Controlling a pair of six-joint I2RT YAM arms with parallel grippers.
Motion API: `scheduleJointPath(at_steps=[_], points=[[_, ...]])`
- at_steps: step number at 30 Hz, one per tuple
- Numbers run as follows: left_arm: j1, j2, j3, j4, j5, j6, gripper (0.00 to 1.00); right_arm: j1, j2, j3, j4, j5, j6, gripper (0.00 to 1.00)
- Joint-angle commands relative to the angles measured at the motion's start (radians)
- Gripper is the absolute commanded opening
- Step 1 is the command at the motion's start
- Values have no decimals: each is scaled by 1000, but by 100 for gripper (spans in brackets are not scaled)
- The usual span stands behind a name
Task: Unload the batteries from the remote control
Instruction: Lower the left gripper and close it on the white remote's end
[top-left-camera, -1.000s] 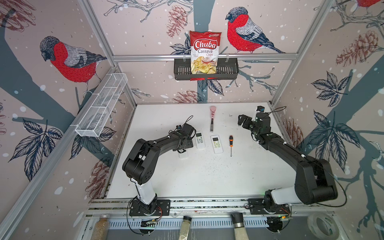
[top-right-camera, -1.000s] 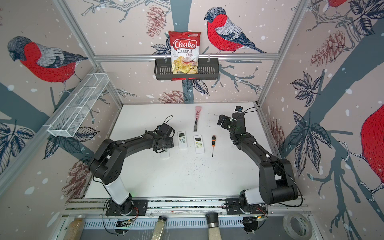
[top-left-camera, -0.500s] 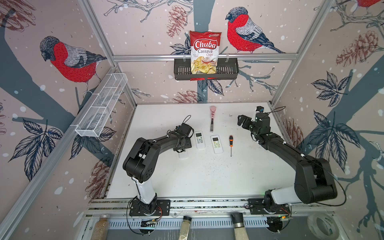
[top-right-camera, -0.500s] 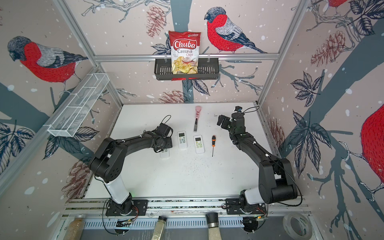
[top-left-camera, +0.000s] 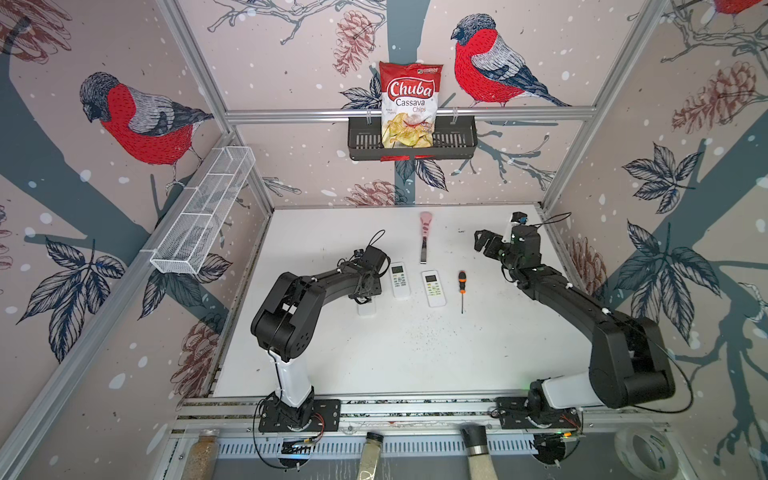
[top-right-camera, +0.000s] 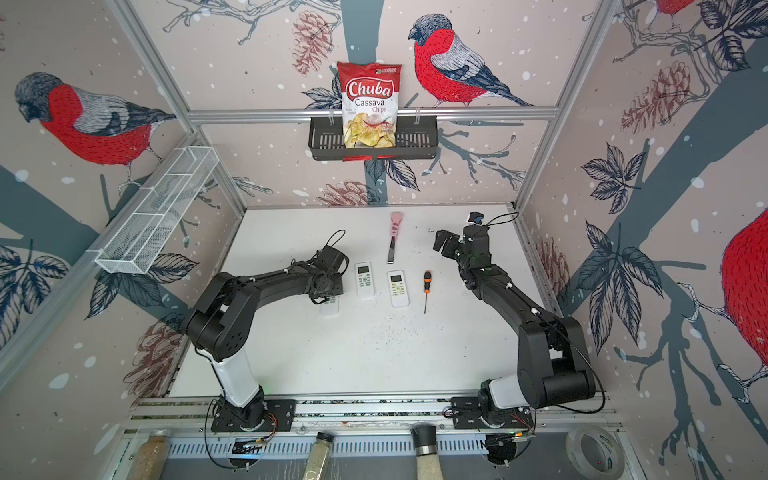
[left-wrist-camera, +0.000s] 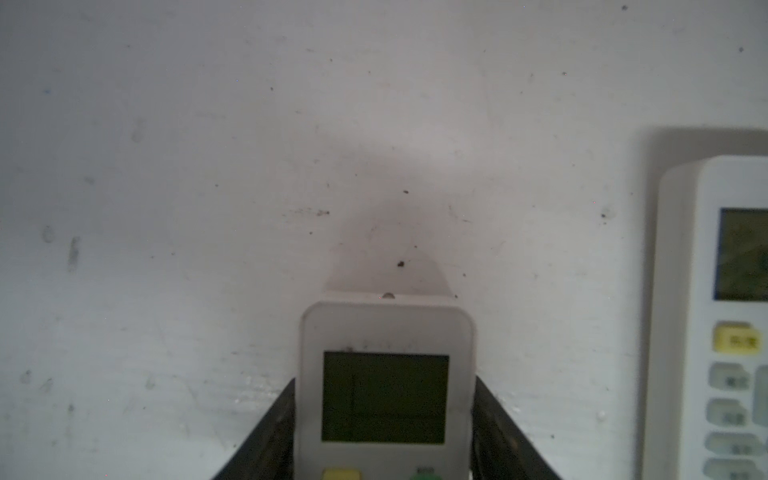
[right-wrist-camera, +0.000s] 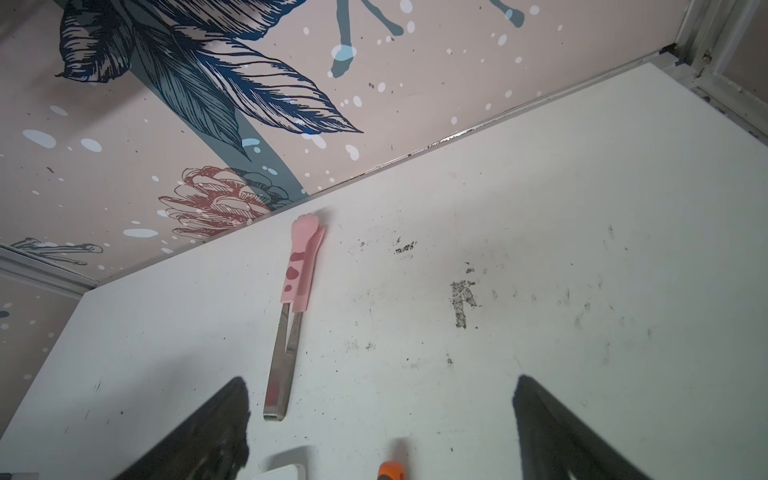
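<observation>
Soft even light across my white desk (top-left-camera: 395, 353) (top-right-camera: 353, 357) in both top views, wide-angle bowing at the edges, left wrist view dim and grey, faint shadow beyond the remote (left-wrist-camera: 384, 332), neighbouring remote (left-wrist-camera: 706, 316) blurred, my right tool (right-wrist-camera: 380, 379) with fingers (right-wrist-camera: 208, 432) dark and unfocused

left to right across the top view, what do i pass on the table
left remote → middle remote → right remote → screwdriver → right hand; tongs left out, they lie farther back and overlap the right remote sideways
</observation>
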Motion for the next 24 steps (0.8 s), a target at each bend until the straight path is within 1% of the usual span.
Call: scheduleJointPath(at_steps=[1,4,7,11,14,16,18,24], points=[[-14,6,1,-67,-25,7,67,-1,-10,7,11,-14,0,100],[-31,-10,-7,-75,-24,3,75,-1,-12,7,11,-15,0,99],[-41,-28,-24,-72,-19,-6,75,0,-12,6,10,-20,0,99],[-45,-48,-57,-60,-9,-19,68,-1,-16,5,10,-26,3,99],[-51,-63,-72,-59,-11,-26,67,-1,-20,3,10,-28,5,99],[-52,-71,-72,-57,-15,-30,65,-1,-22,4,10,-32,6,99],[-53,-74,-72,-57,-15,-30,59,0,-23,3,10,-34,6,99],[-53,-72,-72,-38,-1,-21,49,0,-33,0,9,-36,0,99]])
